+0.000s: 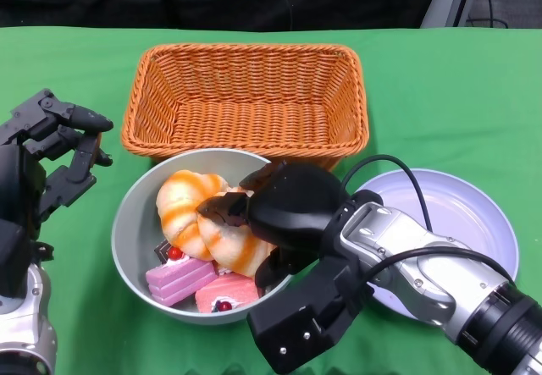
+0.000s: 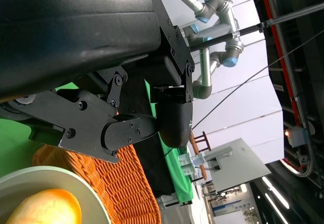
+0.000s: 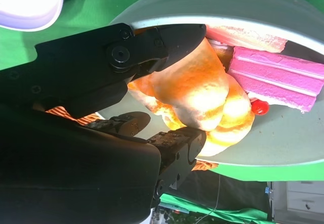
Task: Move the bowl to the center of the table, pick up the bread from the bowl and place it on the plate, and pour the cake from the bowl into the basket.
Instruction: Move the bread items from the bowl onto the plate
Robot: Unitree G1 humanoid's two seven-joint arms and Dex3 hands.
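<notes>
Your right hand (image 1: 254, 214) reaches into the grey bowl (image 1: 127, 231), fingers open around the near croissant (image 3: 202, 90), not yet gripped for lifting to the plate (image 1: 474, 214) on the right. Your left hand (image 1: 51, 151) hangs closed beside the bowl, holding nothing.

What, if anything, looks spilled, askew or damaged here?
Nothing stands out. The bread and cake lie inside the bowl, the basket and plate sit flat, and the right hand is open around the bread.

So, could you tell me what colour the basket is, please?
Orange wicker basket; clearest in the head view.
</notes>
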